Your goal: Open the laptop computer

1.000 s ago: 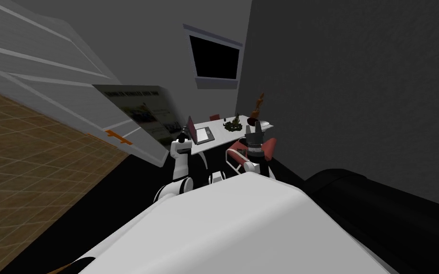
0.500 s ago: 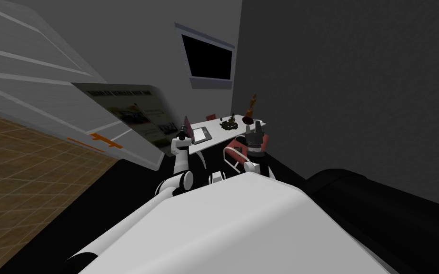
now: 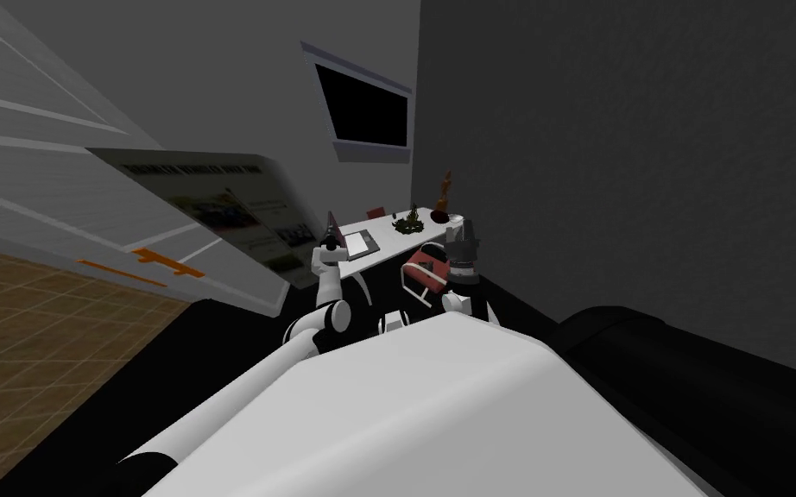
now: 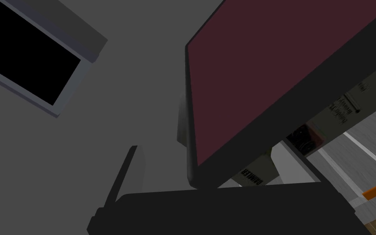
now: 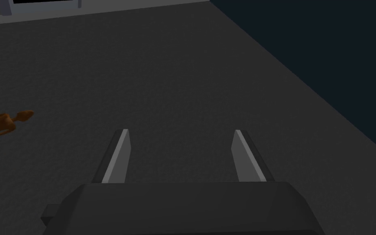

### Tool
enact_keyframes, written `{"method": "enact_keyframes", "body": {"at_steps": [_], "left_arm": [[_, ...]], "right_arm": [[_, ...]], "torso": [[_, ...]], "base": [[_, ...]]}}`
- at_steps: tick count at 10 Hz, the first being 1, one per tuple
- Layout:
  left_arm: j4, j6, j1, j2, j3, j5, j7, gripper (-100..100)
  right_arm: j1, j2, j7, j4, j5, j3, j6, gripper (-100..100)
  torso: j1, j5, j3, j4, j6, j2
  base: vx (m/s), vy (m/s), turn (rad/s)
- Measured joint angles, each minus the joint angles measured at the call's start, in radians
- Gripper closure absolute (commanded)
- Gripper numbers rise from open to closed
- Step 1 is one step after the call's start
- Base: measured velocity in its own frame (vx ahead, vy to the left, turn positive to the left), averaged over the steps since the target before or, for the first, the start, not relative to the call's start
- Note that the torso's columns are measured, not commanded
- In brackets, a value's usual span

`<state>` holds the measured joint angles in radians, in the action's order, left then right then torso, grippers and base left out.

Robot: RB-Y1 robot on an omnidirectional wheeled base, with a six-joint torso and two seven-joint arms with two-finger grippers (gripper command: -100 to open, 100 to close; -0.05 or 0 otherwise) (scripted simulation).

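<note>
Head view swung over last second: your own move, laptop unmoved on desk, lid already up. Left gripper at lid edge, jaws apparently apart, gripping nothing. Right gripper jaws wide, empty. Task looks nearly done.

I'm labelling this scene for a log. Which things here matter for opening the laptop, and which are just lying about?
For the job:
- laptop, maroon lid already raised
- left gripper, at the lid's edge
- white desk under it

Lying about:
- plant
- brown figurine
- red chair
- right gripper, open, away from the laptop
</note>
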<state>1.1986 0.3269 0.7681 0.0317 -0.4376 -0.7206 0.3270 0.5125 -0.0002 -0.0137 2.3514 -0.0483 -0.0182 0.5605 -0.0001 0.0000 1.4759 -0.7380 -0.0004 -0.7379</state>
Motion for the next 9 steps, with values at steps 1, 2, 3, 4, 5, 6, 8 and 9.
{"method": "enact_keyframes", "body": {"at_steps": [1, 2, 3, 4, 5, 6, 8, 9], "left_arm": [[-0.027, -0.006, 0.01, 0.0, -0.01, -0.012, -0.007, -100], [-0.03, -0.007, 0.011, 0.0, -0.011, -0.013, -0.008, 100], [-0.011, -0.001, -0.01, 0.0, 0.013, 0.009, 0.004, 100], [0.022, 0.008, -0.027, -0.001, 0.035, 0.033, 0.019, 100], [0.043, 0.019, -0.046, 0.0, 0.058, 0.053, 0.035, 100], [0.082, 0.029, -0.075, 0.0, 0.079, 0.08, 0.049, 100], [0.144, 0.058, -0.121, -0.008, 0.13, 0.142, 0.084, 100], [0.169, 0.063, -0.135, -0.006, 0.137, 0.153, 0.089, 100]], "right_arm": [[0.0, 0.0, 0.0, 0.0, 0.0, 0.0, 0.0, 0], [0.0, 0.0, 0.0, 0.0, 0.0, 0.0, 0.0, 0], [0.0, 0.0, 0.0, 0.0, 0.0, 0.0, 0.0, 0], [0.0, 0.0, 0.0, 0.0, 0.0, 0.0, 0.0, 0], [0.001, 0.0, 0.0, 0.0, 0.0, 0.0, 0.0, 0], [0.0, 0.0, 0.0, 0.0, 0.0, 0.0, 0.0, 0], [0.0, 0.0, 0.0, 0.0, 0.0, 0.0, 0.0, 0], [0.0, 0.0, 0.0, 0.0, 0.0, 0.0, 0.0, 0]], "torso": [[0.0, 0.0, 0.001, 0.001, 0.0, 0.002], [0.0, 0.0, 0.002, 0.001, 0.0, 0.003], [0.0, 0.0, 0.003, 0.002, -0.002, 0.005], [0.003, 0.003, 0.004, 0.005, -0.003, 0.006], [0.004, 0.003, 0.005, 0.006, -0.001, 0.008], [0.005, 0.003, 0.005, 0.007, 0.0, 0.007], [0.006, 0.004, 0.006, 0.007, 0.0, 0.008], [0.004, 0.003, 0.005, 0.006, 0.002, 0.007]], "base": [[-0.015, 0.007, 0.005], [0.061, -0.006, 0.222], [0.099, -0.042, 0.117], [0.11, -0.063, 0.232], [0.083, -0.047, 0.144], [0.091, -0.025, 0.205], [0.049, -0.017, 0.072], [0.057, -0.009, 0.18]]}}
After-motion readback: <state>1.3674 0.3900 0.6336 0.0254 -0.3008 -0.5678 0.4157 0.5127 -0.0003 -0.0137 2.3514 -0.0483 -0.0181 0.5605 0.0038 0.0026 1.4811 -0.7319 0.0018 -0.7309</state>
